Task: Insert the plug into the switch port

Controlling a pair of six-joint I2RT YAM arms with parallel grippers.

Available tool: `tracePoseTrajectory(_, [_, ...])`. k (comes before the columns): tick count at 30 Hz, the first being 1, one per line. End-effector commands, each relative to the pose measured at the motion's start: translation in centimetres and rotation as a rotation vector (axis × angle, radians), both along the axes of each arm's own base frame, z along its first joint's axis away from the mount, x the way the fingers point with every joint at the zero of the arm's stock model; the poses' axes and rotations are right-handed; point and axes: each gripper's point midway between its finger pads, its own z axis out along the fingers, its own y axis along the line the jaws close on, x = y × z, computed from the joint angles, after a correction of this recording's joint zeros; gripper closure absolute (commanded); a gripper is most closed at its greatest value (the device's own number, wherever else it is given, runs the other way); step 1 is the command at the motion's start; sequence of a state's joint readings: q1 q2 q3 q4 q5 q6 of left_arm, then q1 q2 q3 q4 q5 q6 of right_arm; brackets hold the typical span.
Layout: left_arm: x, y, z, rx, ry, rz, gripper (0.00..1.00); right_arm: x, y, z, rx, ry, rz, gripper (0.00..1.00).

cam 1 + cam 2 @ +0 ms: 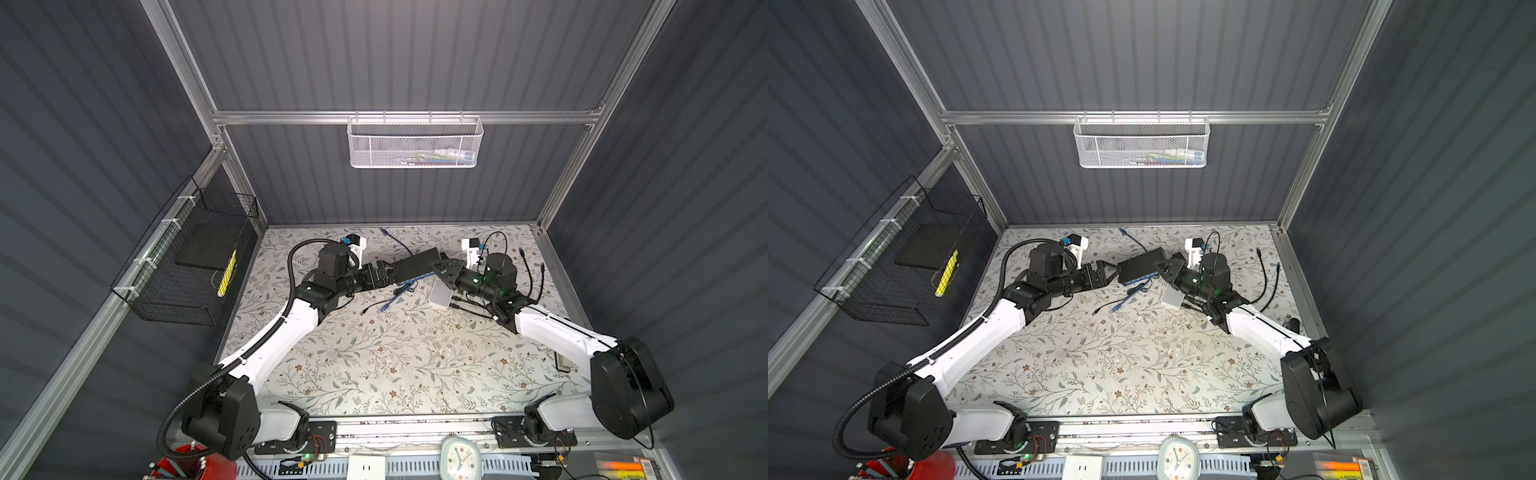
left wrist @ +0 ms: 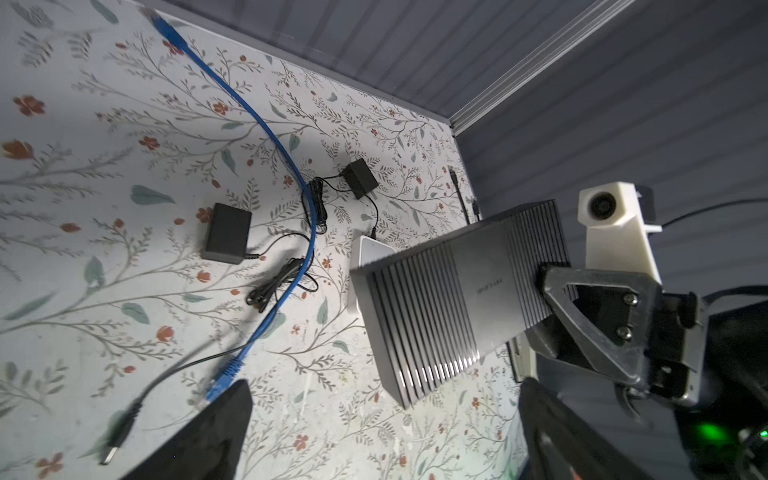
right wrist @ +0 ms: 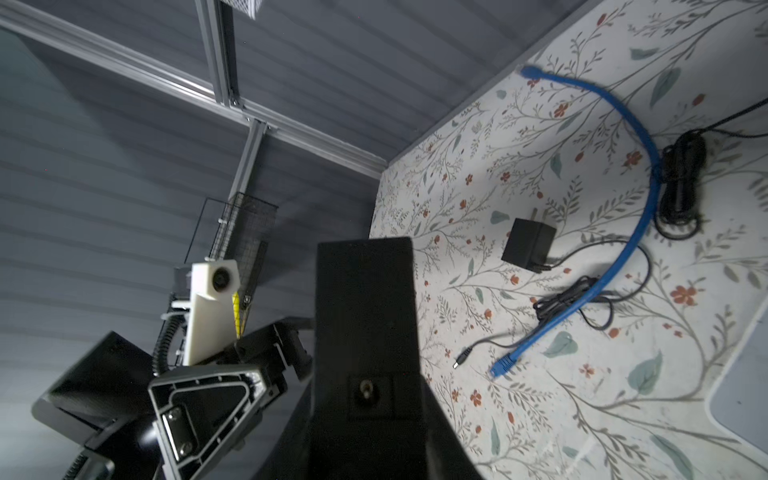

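Both my arms reach to the far middle and point at each other. My left arm (image 1: pixel 291 328) comes from the near left. My left gripper (image 1: pixel 388 272) is spread wide and holds nothing. My right arm (image 1: pixel 552 332) comes from the near right. My right gripper (image 1: pixel 440 269) pinches one end of the switch (image 1: pixel 417 264).

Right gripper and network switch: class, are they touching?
Touching. The left wrist view shows the right gripper clamped on one end of the network switch.
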State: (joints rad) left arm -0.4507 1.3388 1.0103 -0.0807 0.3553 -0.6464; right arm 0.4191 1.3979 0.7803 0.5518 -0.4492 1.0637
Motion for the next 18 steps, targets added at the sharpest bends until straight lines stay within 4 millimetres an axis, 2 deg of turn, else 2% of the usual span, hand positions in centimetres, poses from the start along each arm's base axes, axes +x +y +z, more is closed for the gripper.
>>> tracePoseTrajectory(1, [0.2,-0.5,3.9,-0.207,-0.022,0.048,0.00,1.4,-1.9,7.1,0.169,-0.197,-0.169,1.00])
tracePoseTrajectory(5, [0.4,0.2,4.2,-0.287,-0.028,0.113,0.00,1.7,-2.0,8.7,0.204,-0.241,-0.207,1.00])
tracePoseTrajectory(9, [1.1,-0.2,4.6,-0.386,-0.033,0.127,0.01,2.1,-0.6,8.8,0.253,-0.240,-0.202,1.00])
tracePoseTrajectory(13, [1.9,-1.7,5.4,-0.476,-0.047,0.085,0.07,2.1,1.3,8.8,0.325,-0.243,-0.182,1.00])
tracePoseTrajectory(18, [1.9,-3.3,6.7,-0.529,-0.088,0.039,0.08,2.5,3.2,8.9,0.361,-0.243,-0.149,1.00])
